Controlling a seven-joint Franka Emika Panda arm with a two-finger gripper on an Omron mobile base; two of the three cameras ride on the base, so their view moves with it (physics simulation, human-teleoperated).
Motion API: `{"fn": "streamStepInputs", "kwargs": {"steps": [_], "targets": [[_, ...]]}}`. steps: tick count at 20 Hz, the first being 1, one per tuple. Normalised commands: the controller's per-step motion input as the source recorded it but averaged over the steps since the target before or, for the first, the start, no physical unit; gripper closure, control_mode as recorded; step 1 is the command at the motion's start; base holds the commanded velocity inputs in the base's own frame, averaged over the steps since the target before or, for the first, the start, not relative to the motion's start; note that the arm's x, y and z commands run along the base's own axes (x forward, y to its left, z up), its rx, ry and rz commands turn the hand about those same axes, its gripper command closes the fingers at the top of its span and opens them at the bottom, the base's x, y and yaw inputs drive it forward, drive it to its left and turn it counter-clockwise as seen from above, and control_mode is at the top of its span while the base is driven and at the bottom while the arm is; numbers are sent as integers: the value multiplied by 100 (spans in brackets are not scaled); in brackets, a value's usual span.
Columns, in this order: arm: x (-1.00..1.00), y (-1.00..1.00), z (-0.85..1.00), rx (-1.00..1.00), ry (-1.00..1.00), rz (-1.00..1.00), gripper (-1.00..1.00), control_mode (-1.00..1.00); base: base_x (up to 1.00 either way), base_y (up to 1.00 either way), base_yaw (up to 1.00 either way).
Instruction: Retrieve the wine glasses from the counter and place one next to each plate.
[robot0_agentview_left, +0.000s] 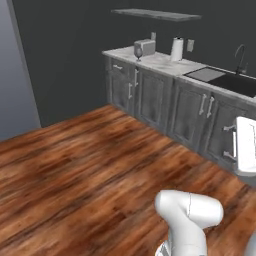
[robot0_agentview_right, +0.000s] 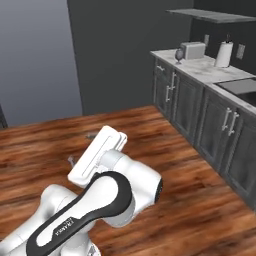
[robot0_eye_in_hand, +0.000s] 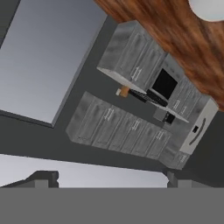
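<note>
A small smoky grey-blue wine glass (robot0_agentview_left: 138, 50) with a rounded bowl, short stem and round foot stands upright on the white grey-veined marble bench (robot0_agentview_left: 160, 62), at its far left end, just beside a silver toaster (robot0_agentview_left: 146, 47). From the right base camera the same glass (robot0_agentview_right: 179, 55) is set in front of the toaster's left side, with a white paper-towel roll (robot0_agentview_right: 223, 54) further along the bench and a dark sink (robot0_agentview_left: 235, 82) beyond that. I can make out one glass for certain; a second is too small to tell, and no plates are to be seen. The tool (robot0_eye_in_hand: 109, 178) has its two dark finger tips spread wide apart at the bottom of the hand camera's picture, with nothing between them. It is folded close over the white arm (robot0_agentview_right: 100, 200) and aimed away at distant grey cabinets, not at the glass. The relation that matters: the glass lies well apart from the tool, ahead and to the right across the wooden floor (robot0_agentview_left: 90, 160), its long axis vertical, so the base likely has to drive closer first. Writing on the arm's dark link reads "FRANKA".
</note>
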Motion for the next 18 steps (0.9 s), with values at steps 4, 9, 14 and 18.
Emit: {"fn": "streamStepInputs", "kwargs": {"steps": [4, 9, 14, 18], "targets": [[0, 0, 0, 0, 0, 0, -100, 100, 100, 0, 0], [0, 0, 0, 0, 0, 0, -100, 100, 100, 0, 0], [0, 0, 0, 0, 0, 0, -100, 100, 100, 0, 0], [0, 0, 0, 0, 0, 0, -100, 100, 100, -4, 0]]}}
